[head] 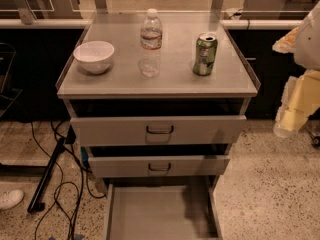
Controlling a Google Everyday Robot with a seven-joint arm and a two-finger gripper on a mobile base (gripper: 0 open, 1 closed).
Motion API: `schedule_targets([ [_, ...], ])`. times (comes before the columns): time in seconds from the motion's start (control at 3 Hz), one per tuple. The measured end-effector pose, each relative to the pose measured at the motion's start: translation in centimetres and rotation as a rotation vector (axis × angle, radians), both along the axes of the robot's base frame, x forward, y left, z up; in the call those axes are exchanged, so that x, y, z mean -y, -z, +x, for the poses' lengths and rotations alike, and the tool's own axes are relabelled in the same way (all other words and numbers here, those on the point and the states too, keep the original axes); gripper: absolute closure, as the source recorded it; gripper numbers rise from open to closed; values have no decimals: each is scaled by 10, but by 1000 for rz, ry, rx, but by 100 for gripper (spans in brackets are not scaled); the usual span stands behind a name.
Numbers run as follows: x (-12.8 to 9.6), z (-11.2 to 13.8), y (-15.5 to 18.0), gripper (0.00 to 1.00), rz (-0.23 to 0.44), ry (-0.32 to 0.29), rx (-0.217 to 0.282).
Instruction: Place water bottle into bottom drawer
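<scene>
The water bottle, clear with a white cap and pale label band, stands upright on the cabinet's grey top, near the middle. The bottom drawer is pulled out toward me, and its flat grey floor shows nothing in it. My gripper hangs at the right edge of the view, beside the cabinet and higher than its top. It is well to the right of the bottle and holds nothing that I can see.
A white bowl sits left of the bottle and a green can right of it. The two upper drawers are slightly open. Black cables and a white shoe lie on the floor at left.
</scene>
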State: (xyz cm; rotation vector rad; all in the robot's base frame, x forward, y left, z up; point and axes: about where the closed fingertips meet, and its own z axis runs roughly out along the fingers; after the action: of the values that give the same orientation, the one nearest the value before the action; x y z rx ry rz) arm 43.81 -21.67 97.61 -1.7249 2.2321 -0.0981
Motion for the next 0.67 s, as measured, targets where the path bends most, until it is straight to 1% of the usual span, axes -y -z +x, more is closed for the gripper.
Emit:
schedule_targets([
  [0.33,-8,8,2,0,1,-11,13],
  [0.67,-43,30,11,0,-25,-74,12],
])
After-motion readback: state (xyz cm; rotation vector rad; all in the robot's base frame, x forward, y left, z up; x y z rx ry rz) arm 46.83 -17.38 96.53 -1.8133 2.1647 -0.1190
